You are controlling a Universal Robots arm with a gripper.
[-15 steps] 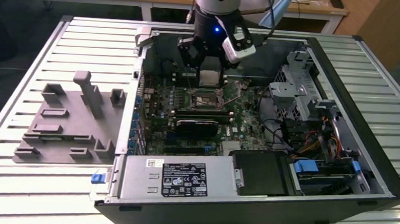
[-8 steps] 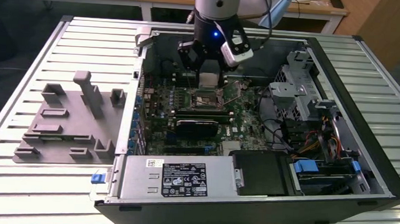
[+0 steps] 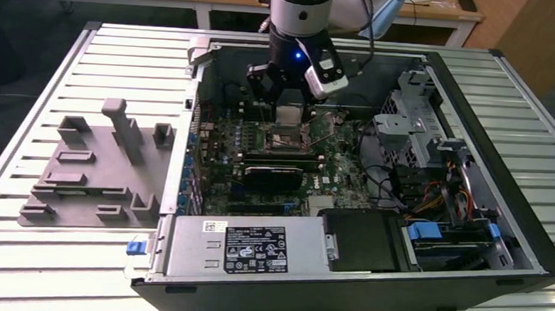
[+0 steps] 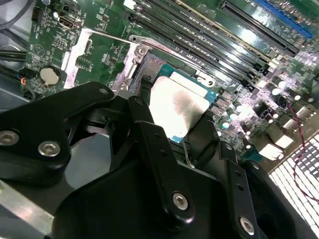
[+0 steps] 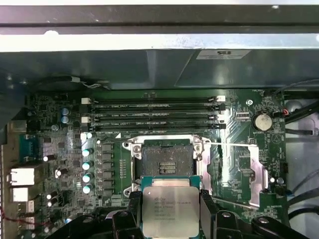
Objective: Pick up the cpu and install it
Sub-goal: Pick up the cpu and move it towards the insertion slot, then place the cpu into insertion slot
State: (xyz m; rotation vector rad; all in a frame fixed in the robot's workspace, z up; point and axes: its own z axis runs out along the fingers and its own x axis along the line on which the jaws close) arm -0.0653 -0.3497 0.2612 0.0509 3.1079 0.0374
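Surface: a slatted metal table (image 3: 121, 55) carries an open computer case (image 3: 530, 233). A grey fixture tray (image 3: 86, 174) lies at nine o'clock of the case in the exterior view.
Arm pose: the arm (image 3: 301, 11) comes straight down from twelve o'clock over the motherboard, wrist vertical and gripper (image 3: 287, 115) pointing at the board.
Hand: mostly open, with the fingers (image 5: 207, 214) pinching the cpu (image 5: 170, 211) by two opposite edges.
Cpu: held level with its silver top up. In the exterior view it hangs at twelve o'clock of the socket (image 5: 166, 159), close above it and, as we judge, not seated.
Socket: bare, its retention frame (image 5: 239, 169) swung open to one side.
Risk, alignment: we see the chip offset from the socket. Lowering it shifted or turned would crush the contact field.
Risk, grip: the thin-edge pinch could slip, dropping one corner first.
Risk, clearance: the fingers could strike the socket's raised rim.
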